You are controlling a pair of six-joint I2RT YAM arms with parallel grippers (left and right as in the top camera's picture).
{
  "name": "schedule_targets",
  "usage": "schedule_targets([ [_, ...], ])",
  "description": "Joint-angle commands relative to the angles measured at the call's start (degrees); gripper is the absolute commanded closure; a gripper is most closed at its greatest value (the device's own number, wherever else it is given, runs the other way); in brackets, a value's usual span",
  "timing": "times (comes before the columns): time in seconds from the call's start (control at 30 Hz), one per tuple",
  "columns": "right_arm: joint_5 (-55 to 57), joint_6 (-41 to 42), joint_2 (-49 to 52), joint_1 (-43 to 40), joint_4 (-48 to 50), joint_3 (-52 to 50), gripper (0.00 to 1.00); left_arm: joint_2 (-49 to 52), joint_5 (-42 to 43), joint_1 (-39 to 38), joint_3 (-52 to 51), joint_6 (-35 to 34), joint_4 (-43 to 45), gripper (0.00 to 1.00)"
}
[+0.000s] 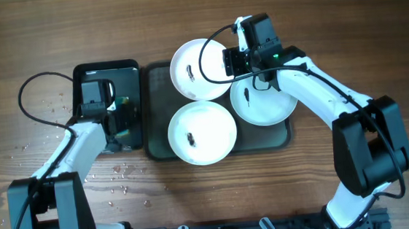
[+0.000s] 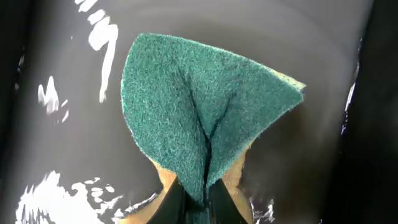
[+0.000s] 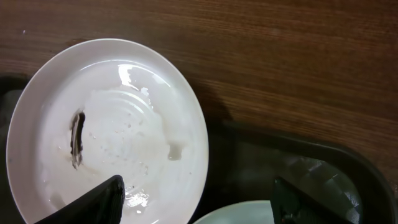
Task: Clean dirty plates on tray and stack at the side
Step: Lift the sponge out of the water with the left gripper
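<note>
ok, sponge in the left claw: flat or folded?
Folded. The left claw is shut on the sponge, and its green face creases inward along the middle, yellow underside showing near the grip.

The overhead camera looks straight down on the wooden tabletop [image 1: 372, 13] from well above. It takes in both arms, the tray [image 1: 155, 89] and the black glossy tray [image 1: 132, 80], with the arms' bases at the frame's lower edge. The left wrist camera sits very near, looking along the left pincer [image 2: 199, 202] onto the green pad [image 2: 205, 106], which fills much of its frame. It shares the pad and the black glossy tray with the overhead view. The right wrist camera, also close, looks down past the right pincer [image 3: 199, 202] onto the far plate [image 3: 106, 130], a corner of the tray and bare tabletop, all seen overhead too.
</note>
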Motion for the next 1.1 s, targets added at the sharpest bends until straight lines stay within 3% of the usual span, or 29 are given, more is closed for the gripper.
schedule_targets([
  [0.0,0.3,-0.7,1.0,0.1,0.2,-0.6,0.25,-3.2,0.7,-0.2,0.7,-1.6,3.3,0.96],
  [0.33,0.3,-0.7,1.0,0.1,0.2,-0.6,0.24,-17.4,0.7,-0.2,1.0,-1.1,7.1,0.96],
  [0.43,0.3,-0.7,1.0,0.1,0.2,-0.6,0.24,-19.9,0.7,-0.2,0.9,3.1,8.2,0.96],
  [0.9,0.3,-0.5,1.0,0.1,0.3,-0.6,0.24,-20.4,0.7,-0.2,0.9,3.2,6.4,0.96],
  [1.07,0.3,-0.4,1.5,0.1,0.4,-0.6,0.29,-20.3,0.7,-0.2,0.9,3.2,6.0,0.96],
])
